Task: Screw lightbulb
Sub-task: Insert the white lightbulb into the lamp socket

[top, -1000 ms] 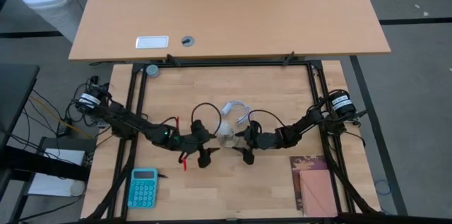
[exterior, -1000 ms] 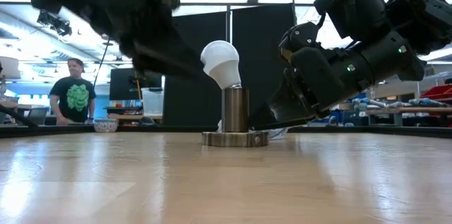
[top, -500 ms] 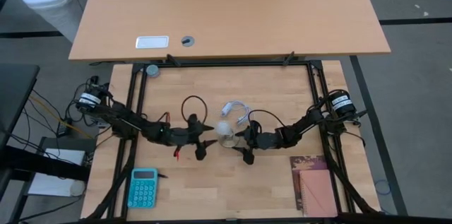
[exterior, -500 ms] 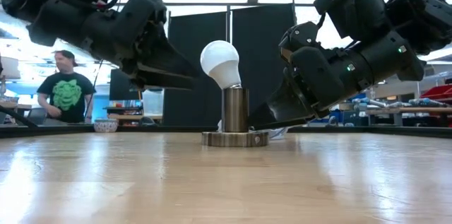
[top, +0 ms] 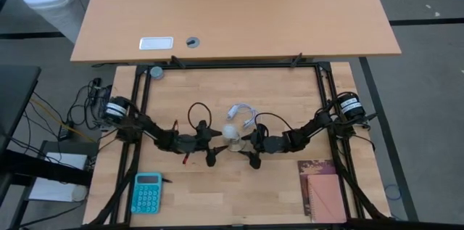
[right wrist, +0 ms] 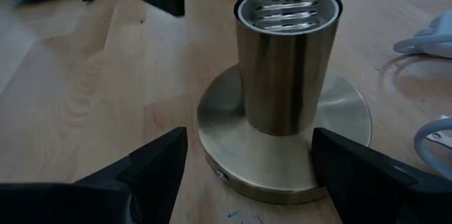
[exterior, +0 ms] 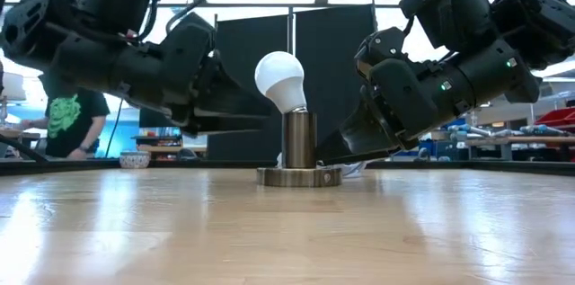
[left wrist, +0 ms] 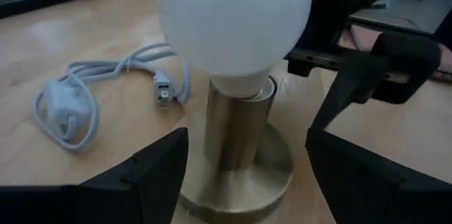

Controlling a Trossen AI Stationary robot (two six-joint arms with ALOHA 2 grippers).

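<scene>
In the overhead frame I see the teal calculator (top: 147,191) at lower left and a dark reddish booklet (top: 323,192) at lower right, both nearest me and clear of the work. Mid-frame sits the lightbulb (top: 230,133), tilted in the brass socket (exterior: 299,146), its threads showing above the socket's rim in the right wrist picture, so not screwed home. The socket's round base (right wrist: 282,139) rests flat on the table (top: 290,99). A coiled white cable (left wrist: 78,93) lies just beyond the socket.

My left gripper (top: 214,143) is released, fingers spread on either side of the socket post, touching nothing I can make out. My right gripper (top: 247,145) is likewise spread wide at the base, holding nothing.

In the level view, both arms crowd the bulb's sides; a person in a green-printed shirt (exterior: 67,119) stands far left, partly hidden behind the left arm.
</scene>
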